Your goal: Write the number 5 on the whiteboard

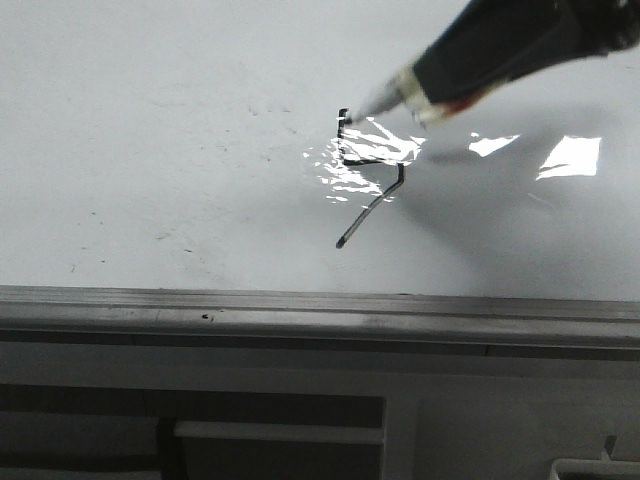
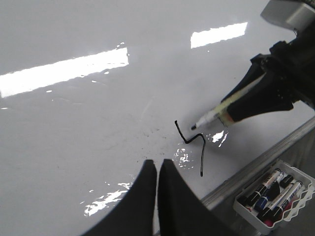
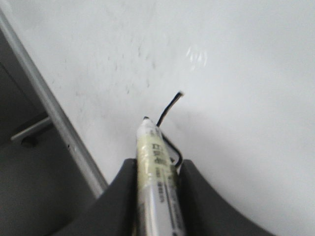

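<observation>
While glare breaks up part of the surface in the front view, the whiteboard (image 1: 150,150) fills the upper part of the frame, with its grey metal edge rail (image 1: 300,305) running across below it and grey panelled furniture (image 1: 280,420) beyond the rail. Near the middle of the board sits the number 5 (image 1: 372,175), drawn in thin black strokes: a short upright, a bar and a diagonal tail toward the rail. A marker (image 1: 385,98) slants in from the upper right, its tip at the top of the upright. The right gripper (image 1: 520,40) holding it shows only as a dark mass at the frame corner.

From the left wrist view, the left gripper (image 2: 157,169) hangs over the board with its two dark fingers (image 2: 142,196) pressed together and nothing between them. The strokes (image 2: 194,145) lie just past those fingertips, with the marker tip (image 2: 194,127) beside the upper end. Off the board edge, a white wire tray (image 2: 273,194) holds several more markers (image 2: 275,189).

Seen from the right wrist view, the right gripper's jaws are clamped on the marker's pale barrel (image 3: 155,167), whose tip hovers above the board near the drawn line (image 3: 170,105). The rail (image 3: 54,113) runs beside it.
</observation>
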Robot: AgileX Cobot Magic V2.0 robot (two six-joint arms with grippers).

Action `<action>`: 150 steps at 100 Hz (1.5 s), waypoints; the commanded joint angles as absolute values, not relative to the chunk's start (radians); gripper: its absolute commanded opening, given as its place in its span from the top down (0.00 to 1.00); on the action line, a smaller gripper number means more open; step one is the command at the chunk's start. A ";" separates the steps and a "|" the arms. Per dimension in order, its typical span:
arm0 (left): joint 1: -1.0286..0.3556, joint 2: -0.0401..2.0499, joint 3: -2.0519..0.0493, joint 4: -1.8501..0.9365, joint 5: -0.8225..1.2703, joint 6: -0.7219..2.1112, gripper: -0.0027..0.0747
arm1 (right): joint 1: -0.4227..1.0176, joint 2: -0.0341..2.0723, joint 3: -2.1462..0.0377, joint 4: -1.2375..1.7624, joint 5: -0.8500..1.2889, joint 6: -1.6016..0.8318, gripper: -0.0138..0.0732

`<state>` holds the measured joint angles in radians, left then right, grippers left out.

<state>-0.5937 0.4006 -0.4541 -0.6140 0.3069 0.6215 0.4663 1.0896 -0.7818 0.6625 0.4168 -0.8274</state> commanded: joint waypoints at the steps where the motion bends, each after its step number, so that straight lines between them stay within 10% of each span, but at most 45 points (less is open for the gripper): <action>1: -0.592 0.404 -0.480 -0.635 0.244 0.612 0.99 | 0.457 1.065 -0.820 0.650 0.321 -0.824 0.89; 150: -0.592 0.404 -0.480 -0.650 0.250 0.612 0.99 | 0.234 1.077 -0.817 0.556 0.441 -0.771 0.89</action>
